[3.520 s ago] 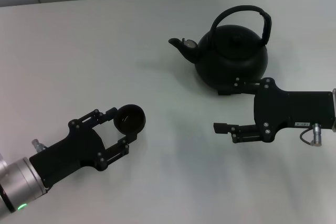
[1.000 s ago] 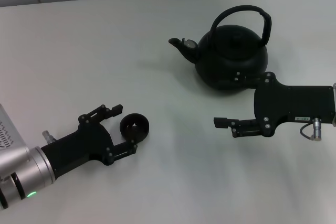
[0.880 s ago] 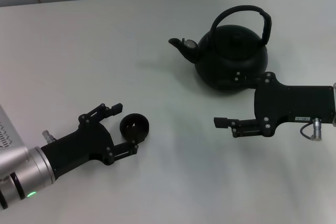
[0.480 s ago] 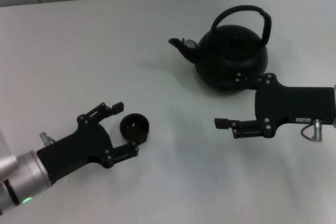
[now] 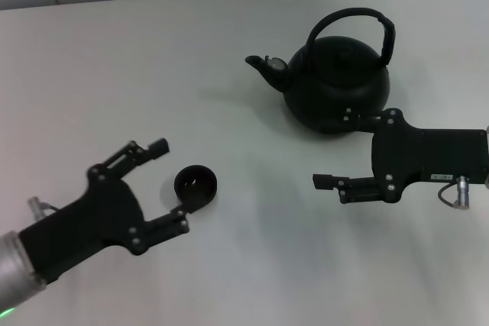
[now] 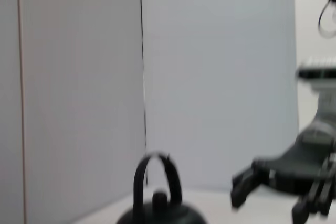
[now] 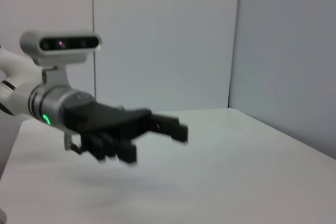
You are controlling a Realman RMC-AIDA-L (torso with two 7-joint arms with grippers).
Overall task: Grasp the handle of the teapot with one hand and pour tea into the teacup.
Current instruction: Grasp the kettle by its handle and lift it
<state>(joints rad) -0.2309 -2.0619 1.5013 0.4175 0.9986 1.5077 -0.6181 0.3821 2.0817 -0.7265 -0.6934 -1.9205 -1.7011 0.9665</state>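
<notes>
On white table (image 5: 153,74): teapot (image 5: 336,85), teacup (image 5: 195,185); both hands spread apart.

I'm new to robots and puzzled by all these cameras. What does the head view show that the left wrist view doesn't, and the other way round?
Only the head view shows the small teacup on the white table, just beyond the open fingers of the left gripper, and the teapot's spout. The left wrist view shows more of the grey wall panels behind the table. Both show the teapot with its arched handle, though the wrist view catches just its top, and both show the right gripper, open beside the pot and not touching the handle.
</notes>
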